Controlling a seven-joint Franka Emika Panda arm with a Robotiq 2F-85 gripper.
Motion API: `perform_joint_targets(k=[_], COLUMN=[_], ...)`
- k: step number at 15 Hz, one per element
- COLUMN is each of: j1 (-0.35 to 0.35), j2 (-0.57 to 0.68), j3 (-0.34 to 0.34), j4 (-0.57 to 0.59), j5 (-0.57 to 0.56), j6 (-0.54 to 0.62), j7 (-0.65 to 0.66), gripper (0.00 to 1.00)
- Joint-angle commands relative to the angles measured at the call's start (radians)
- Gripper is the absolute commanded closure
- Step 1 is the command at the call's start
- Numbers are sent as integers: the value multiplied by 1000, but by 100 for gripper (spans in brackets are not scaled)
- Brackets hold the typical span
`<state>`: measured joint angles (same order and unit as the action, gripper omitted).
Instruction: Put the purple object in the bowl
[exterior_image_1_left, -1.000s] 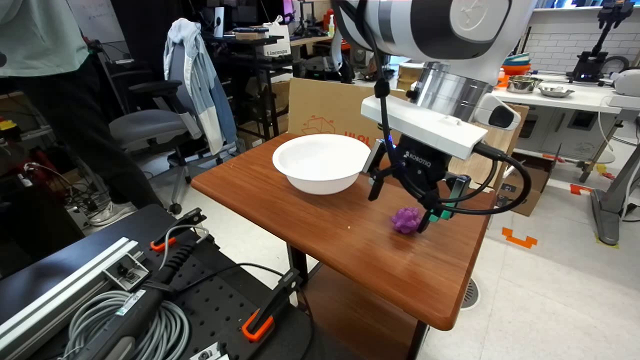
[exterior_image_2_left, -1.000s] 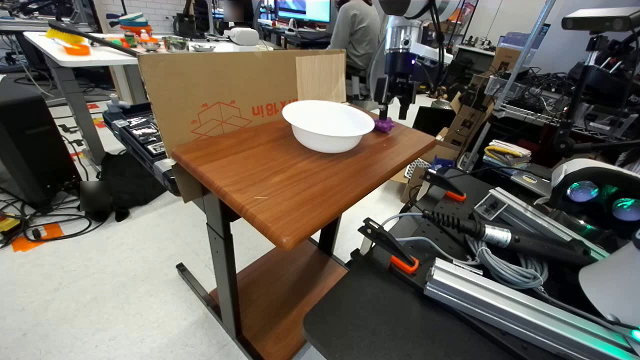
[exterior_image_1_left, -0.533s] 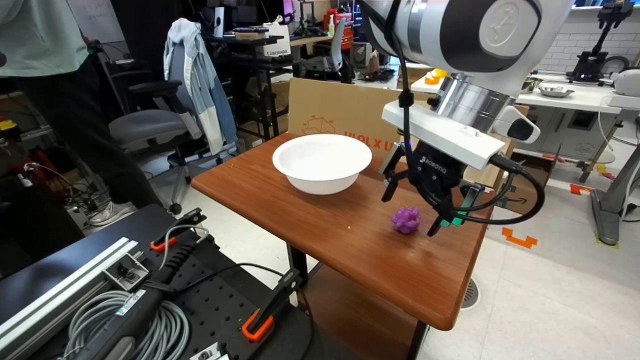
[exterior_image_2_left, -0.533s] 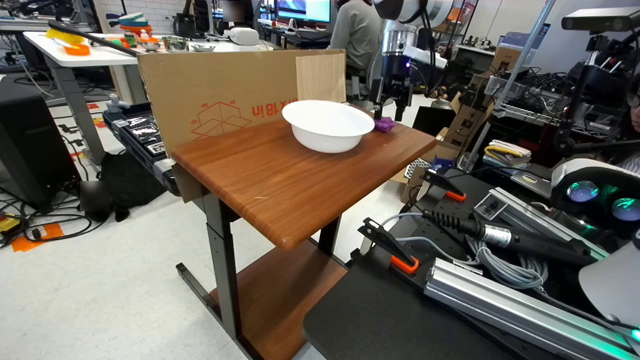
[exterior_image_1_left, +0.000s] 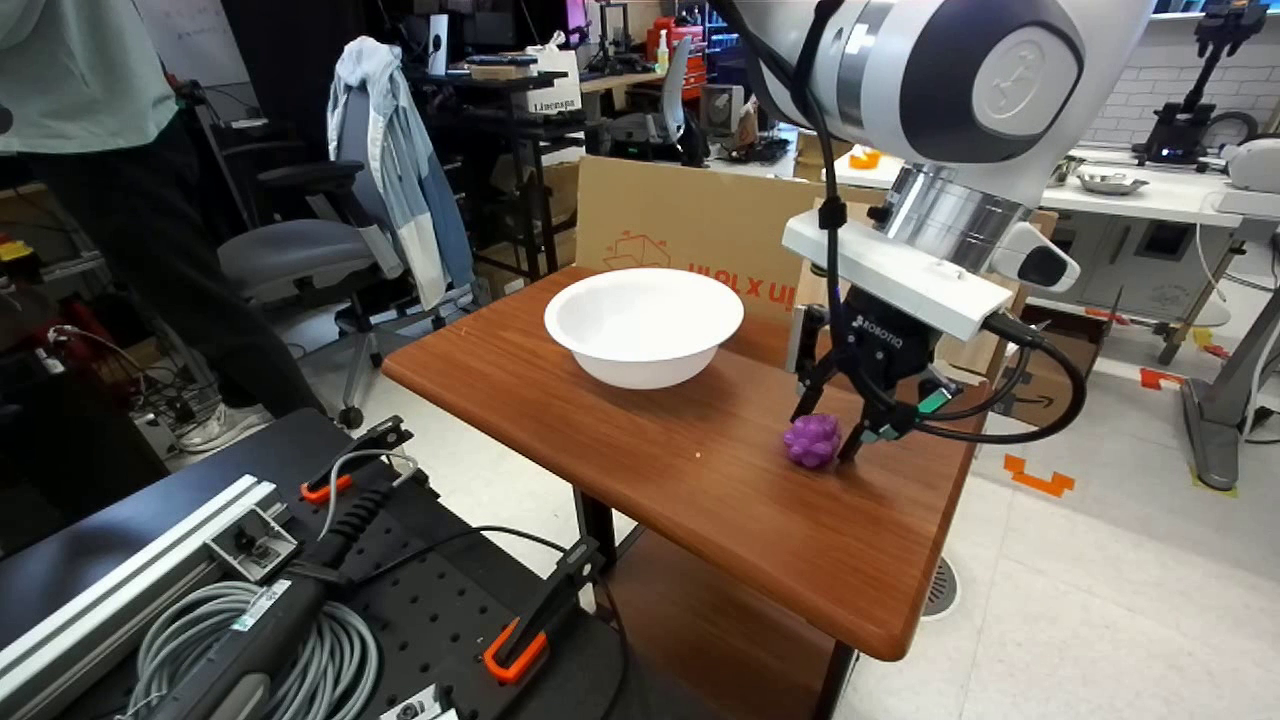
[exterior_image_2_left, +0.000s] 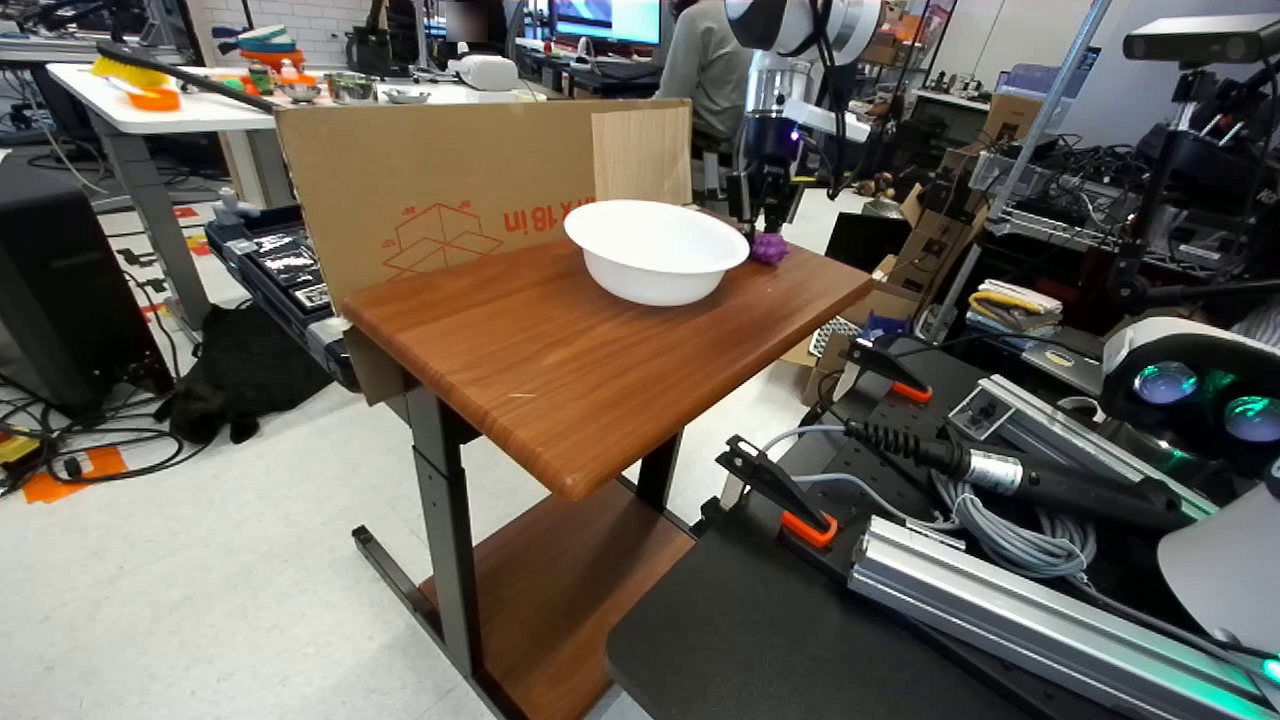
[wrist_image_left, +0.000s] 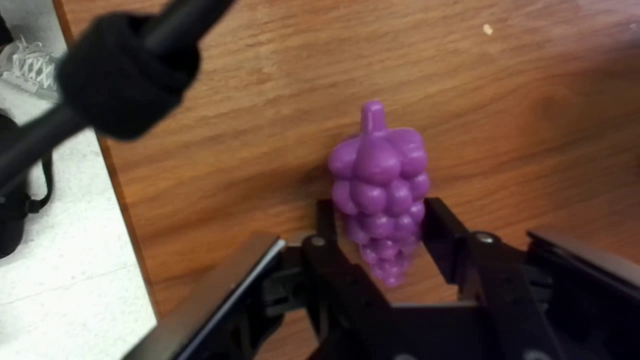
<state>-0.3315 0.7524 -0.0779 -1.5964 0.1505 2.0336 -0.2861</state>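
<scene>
The purple object (wrist_image_left: 377, 165) is shaped like a bunch of grapes with a short stem, lying on the brown wooden table (exterior_image_1_left: 700, 500). In the wrist view my gripper (wrist_image_left: 380, 212) has one dark finger at each side of the bunch. Its fingers (wrist_image_left: 445, 235) appear to touch the lumps on both sides, so it looks shut on the purple object. In both exterior views the purple object (exterior_image_1_left: 812, 441) rests on the wood at the fingertips. The white bowl (exterior_image_1_left: 640, 372) stands apart on the same table, and nothing shows inside it. It is out of the wrist view.
An upright cardboard panel (exterior_image_2_left: 440, 190) lines one side of the table. A black workbench (exterior_image_1_left: 450, 610) with orange-tipped clamps, coiled cable and metal rails is close by. The table's edge is near the purple object. A dark cable (wrist_image_left: 125, 75) crosses the wrist view.
My gripper has shifted a little over the table, and its widely spread fingers have come together around the purple object. The purple object and the bowl have not visibly moved.
</scene>
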Motion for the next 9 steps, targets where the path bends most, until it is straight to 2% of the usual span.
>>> perform_joint_targets(k=[1,2,4,7,9], j1=[-30,-33,-50,-65,-55], j2=[23,5,-61,-217,-301], j3=[25,28,44,57,53], j4=[60,46,-13,-170,-241], j5=[57,70,115,172,195], j6=[-57,-64,-99,-112,-113], j7=[5,4,-26,-104,-138], gripper=[81,86,86,86,86])
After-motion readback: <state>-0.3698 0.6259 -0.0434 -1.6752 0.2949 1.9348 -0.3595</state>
